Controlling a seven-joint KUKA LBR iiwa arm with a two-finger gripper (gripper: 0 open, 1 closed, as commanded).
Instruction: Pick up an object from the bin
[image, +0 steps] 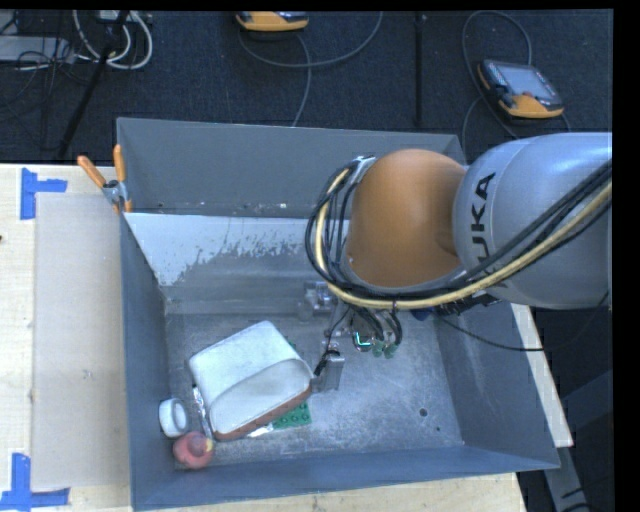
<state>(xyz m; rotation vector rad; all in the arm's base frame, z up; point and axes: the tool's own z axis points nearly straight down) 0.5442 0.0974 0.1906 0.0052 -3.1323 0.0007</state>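
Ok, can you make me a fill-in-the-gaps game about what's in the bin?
The biggest thing in the bin is a ____ pouch.
A flat ____ card pokes out under it.
The pink ____ lies beside a small white cap.
The gripper hangs next to the ____.
Missing words: white, green, ball, pouch.

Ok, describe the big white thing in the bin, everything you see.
The white thing looks like a soft, round-cornered pouch, matt white, with a brown rim along its lower edge. It lies slanted in the lower left of the bin. A green flat piece pokes out under its lower right corner; a small white cap and a reddish ball lie by its lower left end. The pincer is at its right edge; whether they touch I cannot tell.
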